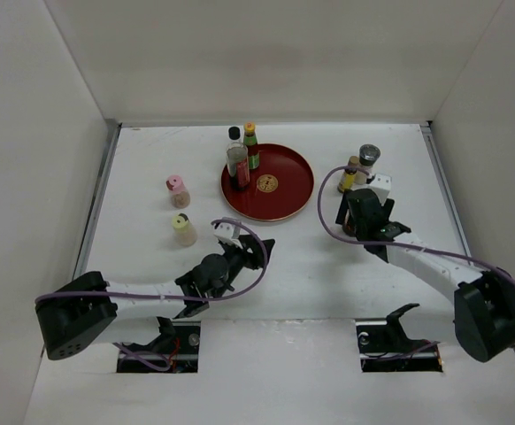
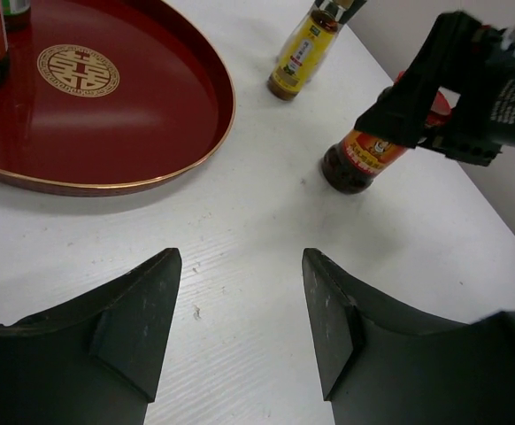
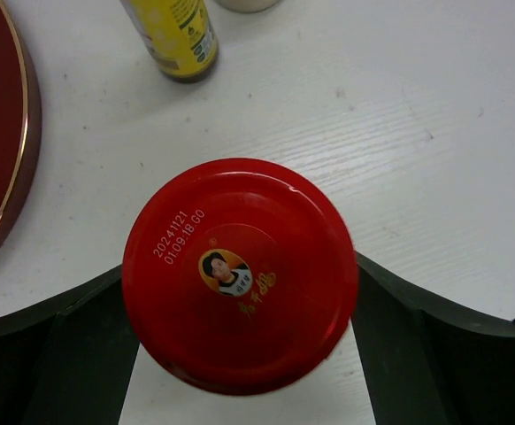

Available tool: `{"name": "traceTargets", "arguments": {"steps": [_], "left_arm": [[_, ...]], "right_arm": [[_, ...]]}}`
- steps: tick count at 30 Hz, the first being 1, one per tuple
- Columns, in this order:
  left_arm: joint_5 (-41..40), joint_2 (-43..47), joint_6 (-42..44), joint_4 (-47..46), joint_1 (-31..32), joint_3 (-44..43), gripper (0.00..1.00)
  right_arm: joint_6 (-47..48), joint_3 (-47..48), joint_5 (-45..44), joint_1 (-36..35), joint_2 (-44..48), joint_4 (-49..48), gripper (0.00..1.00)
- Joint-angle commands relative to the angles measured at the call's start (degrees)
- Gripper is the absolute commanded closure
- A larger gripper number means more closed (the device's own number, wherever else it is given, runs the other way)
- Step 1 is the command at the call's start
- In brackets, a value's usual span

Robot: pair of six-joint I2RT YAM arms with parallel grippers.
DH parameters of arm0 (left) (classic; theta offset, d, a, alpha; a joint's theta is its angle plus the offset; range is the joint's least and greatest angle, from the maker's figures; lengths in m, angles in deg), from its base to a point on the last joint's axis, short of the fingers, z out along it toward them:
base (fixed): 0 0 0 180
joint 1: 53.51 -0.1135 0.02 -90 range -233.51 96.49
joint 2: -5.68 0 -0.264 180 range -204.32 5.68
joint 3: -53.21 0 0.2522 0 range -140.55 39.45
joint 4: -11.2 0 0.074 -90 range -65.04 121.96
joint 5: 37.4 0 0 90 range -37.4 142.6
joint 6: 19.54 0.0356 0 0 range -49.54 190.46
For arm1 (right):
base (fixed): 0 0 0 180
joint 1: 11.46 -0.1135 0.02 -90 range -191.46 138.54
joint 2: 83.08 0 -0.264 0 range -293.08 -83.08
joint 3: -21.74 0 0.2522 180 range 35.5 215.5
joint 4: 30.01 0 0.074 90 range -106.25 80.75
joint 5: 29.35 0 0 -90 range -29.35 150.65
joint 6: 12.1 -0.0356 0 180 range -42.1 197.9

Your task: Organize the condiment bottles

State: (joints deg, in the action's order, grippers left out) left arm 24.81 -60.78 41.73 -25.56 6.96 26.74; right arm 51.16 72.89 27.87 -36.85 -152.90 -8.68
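Right fingers (image 3: 72, 354) either side of red-lidded jar (image 3: 240, 274)

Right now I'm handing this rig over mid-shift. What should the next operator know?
Left hand: open, empty, over bare table near the tray.
Right hand: fingers flank the lid of the red jar, which stands on the table; grip uncertain.
Done: clear bottle and green bottle stand on the tray.
Off tray: pink bottle and cream bottle to its left; yellow bottle and grey shaker to its right.
Left: probably those five, jar first.
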Motion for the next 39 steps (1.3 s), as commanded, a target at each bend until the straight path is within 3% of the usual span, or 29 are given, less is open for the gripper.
{"name": "traceTargets", "arguments": {"steps": [1, 4, 7, 10, 13, 20, 28, 39], "left_arm": [[1.07, 0.19, -0.71, -5.55, 0.22, 0.58, 0.45], [0.98, -0.25, -0.71, -5.55, 0.13, 0.67, 0.45], [0.9, -0.69, -0.8, -5.73, -0.04, 0.58, 0.45], [0.37, 0.97, -0.89, -6.43, -0.48, 1.46, 0.46], [-2.52, 4.05, -1.15, -5.64, -1.1, 2.69, 0.46], [-9.47, 11.42, -1.76, -4.15, -2.15, 6.2, 0.46], [-9.48, 11.97, -2.47, -3.0, -3.38, 7.0, 0.45], [-6.84, 10.29, -2.82, -3.0, -3.65, 6.47, 0.44]], "right_arm": [[-0.06, 2.61, -0.35, 0.12, -1.37, -6.16, 0.18], [2.04, 1.64, -5.62, -2.76, 0.55, -10.29, 0.39], [4.32, 2.86, -8.44, -6.46, 4.24, -10.3, 0.5], [4.86, 6.37, -7.05, -8.75, 6.28, -9.77, 0.51], [5.73, 12.78, -0.99, -8.84, 1.9, -11.26, 0.5], [10.21, 31.4, 5.7, -7.88, -20.41, -21.62, 0.49], [14.17, 57.86, 8.52, -7.26, -44.24, -19.26, 0.48], [15.23, 70.63, 8.87, -6.47, -56.91, -16.54, 0.44]]}}
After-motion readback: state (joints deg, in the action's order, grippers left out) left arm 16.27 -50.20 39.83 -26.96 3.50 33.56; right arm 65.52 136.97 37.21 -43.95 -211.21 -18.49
